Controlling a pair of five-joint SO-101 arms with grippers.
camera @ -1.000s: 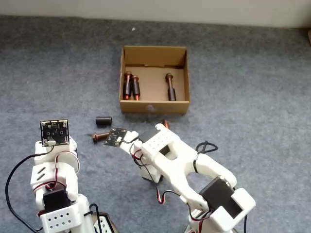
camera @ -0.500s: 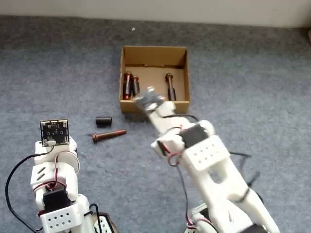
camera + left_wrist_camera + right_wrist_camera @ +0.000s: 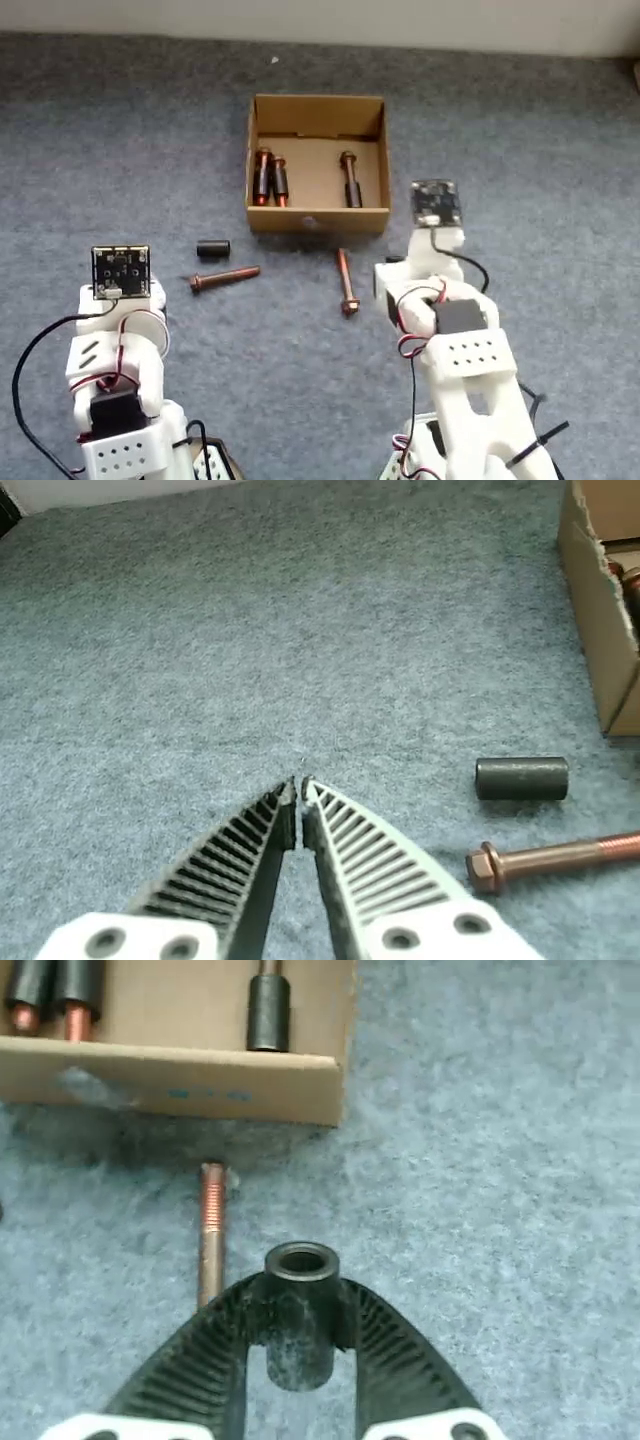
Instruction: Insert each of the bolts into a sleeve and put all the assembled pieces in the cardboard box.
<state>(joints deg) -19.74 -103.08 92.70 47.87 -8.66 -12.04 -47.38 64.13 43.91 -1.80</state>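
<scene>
Black sleeve in the grip: we see a short black hollow cylindrical sleeve [image 3: 299, 1340] clamped between the ribbed jaws of the right gripper [image 3: 300, 1295]. Its open bore faces up, and it sits near the brown cardboard box's front wall.
Step in hand: we judge this to be the mating of another pair, with the sleeve held and no bolt in it yet.
Nearest bolt: a long copper-coloured hex-head bolt [image 3: 211, 1230] lies on the grey carpet [image 3: 540, 150] just in front of the box. Its threaded tip points at the front wall.
Next move: we think the bore must be lined up along a bolt's shank; the fit looks snug, so a tilted approach could jam.
Left gripper [image 3: 300, 785]: pressed closed on nothing, well off from the box's left front corner.
Spare pair: a second black sleeve [image 3: 213, 249] and a second copper bolt [image 3: 225, 278] lie near that corner, apart from each other.
Inside the box: three sleeved bolts [image 3: 351, 180], two by the left wall.
</scene>
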